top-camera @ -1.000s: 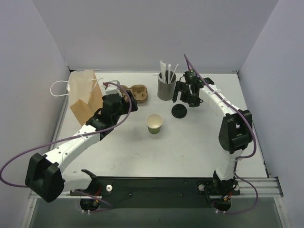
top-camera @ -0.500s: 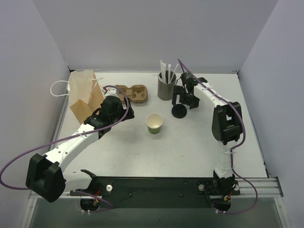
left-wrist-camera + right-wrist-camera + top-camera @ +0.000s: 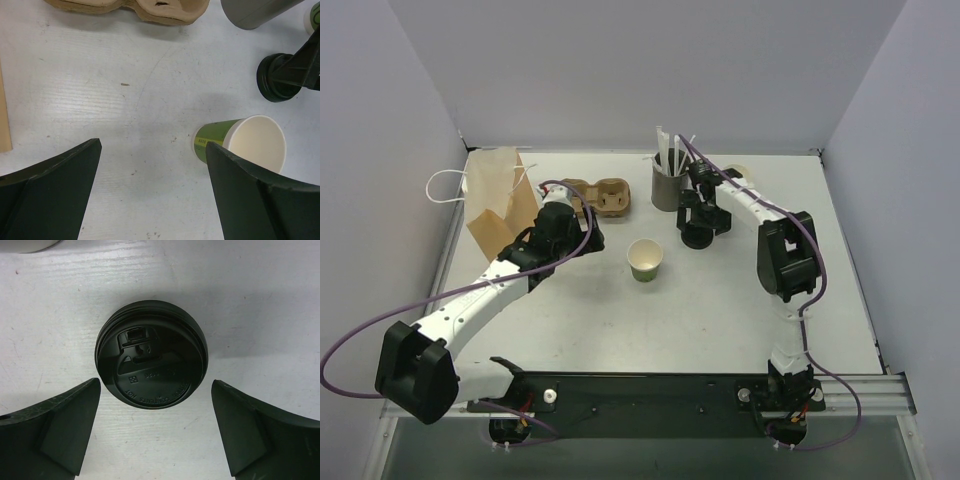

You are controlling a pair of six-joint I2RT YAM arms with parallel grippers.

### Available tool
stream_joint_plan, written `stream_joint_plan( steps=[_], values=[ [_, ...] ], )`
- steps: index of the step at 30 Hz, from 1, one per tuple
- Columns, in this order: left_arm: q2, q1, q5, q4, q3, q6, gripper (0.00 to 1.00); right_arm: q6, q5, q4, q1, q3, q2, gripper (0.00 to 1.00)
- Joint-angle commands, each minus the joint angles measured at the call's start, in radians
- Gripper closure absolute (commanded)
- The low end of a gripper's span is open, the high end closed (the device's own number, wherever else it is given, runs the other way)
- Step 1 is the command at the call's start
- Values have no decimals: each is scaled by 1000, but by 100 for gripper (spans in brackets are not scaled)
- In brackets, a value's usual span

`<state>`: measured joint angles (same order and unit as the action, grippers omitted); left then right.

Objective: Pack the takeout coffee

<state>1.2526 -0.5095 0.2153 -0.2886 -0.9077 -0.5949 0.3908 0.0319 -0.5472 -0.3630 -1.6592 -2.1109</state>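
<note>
Two cups stood on the one desk (image 3: 720,300): both green and open, without a lid; one black lid lay loose on the desk. There was one grey straw holder (image 3: 669,188), with several white straws (image 3: 672,155) in it, too small to count exactly. One cardboard cup carrier (image 3: 601,195) and one brown paper bag (image 3: 500,200) completed the items. Two arms reached in, with one end effector each: the left end effector (image 3: 152,150) and the right end effector (image 3: 156,385).

From high at the near side, down over the whole table (image 3: 720,320); from each wrist, close, downward; sharing the loose black lid in all
</note>
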Motion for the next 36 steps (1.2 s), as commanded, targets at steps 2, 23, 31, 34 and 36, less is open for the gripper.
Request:
stream_joint_plan(
  steps=[2,23,31,34,36],
  values=[
    [8,2,-17,12,-20,0,3,-13,65,-36,-10,-39,-17,17],
    [41,2,-48,20,-22,6,3,-17,106,-42,-48,-63,-47,18],
    [45,2,-47,19,-28,12,3,-6,112,-42,-40,-60,-50,21],
    [50,2,-50,20,-28,14,3,-6,126,-43,-40,-48,-41,21],
    [54,2,-51,22,-30,12,3,-6,129,-42,-39,-34,-31,21]
  ],
)
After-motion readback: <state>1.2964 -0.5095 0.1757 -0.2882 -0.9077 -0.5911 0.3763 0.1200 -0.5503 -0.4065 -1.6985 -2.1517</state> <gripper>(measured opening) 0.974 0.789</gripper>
